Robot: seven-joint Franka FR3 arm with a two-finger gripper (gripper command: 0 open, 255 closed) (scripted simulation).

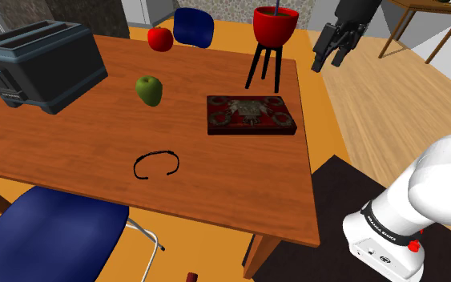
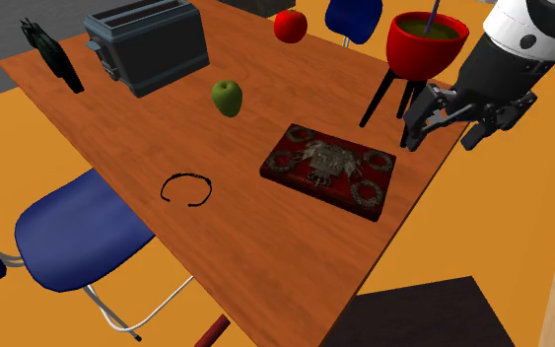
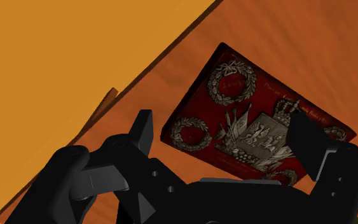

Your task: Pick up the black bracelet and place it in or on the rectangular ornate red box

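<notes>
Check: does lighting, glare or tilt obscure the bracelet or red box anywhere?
Shoulder view: even light, no glare; black bracelet and red box stand out plainly on the table. Second exterior view: likewise. Wrist view: the open gripper covers part of the box.

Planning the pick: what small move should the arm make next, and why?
Probably swing the open pincer over toward the bracelet. The pincer hangs empty above the edge of the table, beside the box, while the bracelet lies untouched well across the wood from it.
</notes>
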